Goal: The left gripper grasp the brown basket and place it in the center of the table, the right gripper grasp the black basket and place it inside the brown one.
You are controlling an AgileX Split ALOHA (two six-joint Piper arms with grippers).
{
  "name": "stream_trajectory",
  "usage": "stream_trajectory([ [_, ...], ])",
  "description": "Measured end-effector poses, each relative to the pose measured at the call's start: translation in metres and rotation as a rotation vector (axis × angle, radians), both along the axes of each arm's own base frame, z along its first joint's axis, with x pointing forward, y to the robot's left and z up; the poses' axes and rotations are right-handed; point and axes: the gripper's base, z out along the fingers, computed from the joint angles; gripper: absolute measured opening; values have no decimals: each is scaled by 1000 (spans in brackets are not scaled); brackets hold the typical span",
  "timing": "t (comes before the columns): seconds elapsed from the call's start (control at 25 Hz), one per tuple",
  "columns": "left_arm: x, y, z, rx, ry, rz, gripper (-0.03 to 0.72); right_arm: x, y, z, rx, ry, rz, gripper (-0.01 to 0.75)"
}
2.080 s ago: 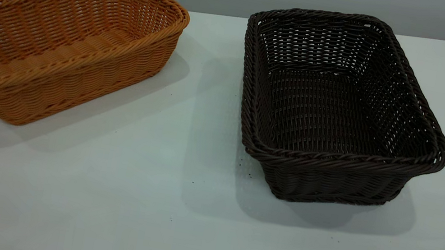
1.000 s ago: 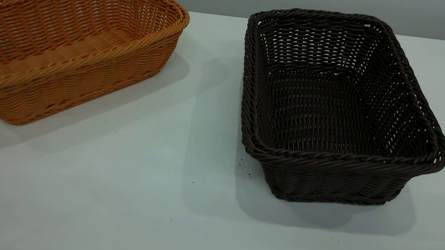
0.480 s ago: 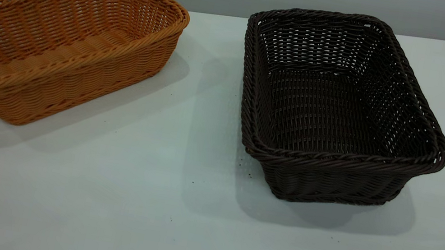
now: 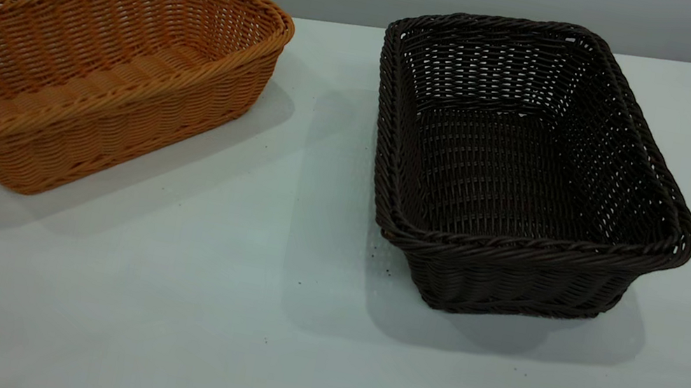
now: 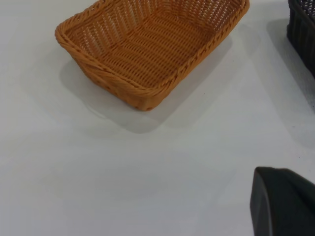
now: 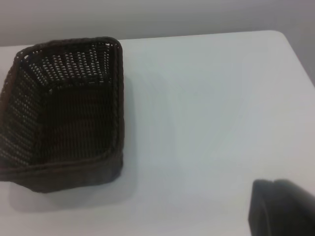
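Exterior view: brown basket (image 4: pixel 97 72) at left, black basket (image 4: pixel 522 161) at right, apart on table (image 4: pixel 266 322). Both empty, ungrasped. Grippers: only black corners in wrist views; both fully closed.

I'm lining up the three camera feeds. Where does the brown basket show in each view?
Exterior view: brown basket at left, resting on the table.
Left wrist view: brown basket, upper middle.
Right wrist view: not in it.
Shared landmark: black basket.

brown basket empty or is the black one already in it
Empty. The brown basket shows only its bare woven bottom; the black basket stands apart on the table.
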Motion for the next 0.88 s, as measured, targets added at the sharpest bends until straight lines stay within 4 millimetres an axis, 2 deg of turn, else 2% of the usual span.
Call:
stream_trajectory([
  [0.36, 0, -4, 4, -46, -23, -25, -1, 0, 7, 5, 75, -39, 49, 1],
  [0.52, 2, -4, 16, -16, -85, -40, 2, 2, 13, 8, 139, -44, 90, 32],
  [0.68, 14, -6, 34, 34, -115, -86, 78, 13, 17, 10, 199, 7, 148, 148],
  [0.88, 39, -8, 49, 113, -101, -153, 306, 28, 20, 31, 213, 5, 205, 392],
])
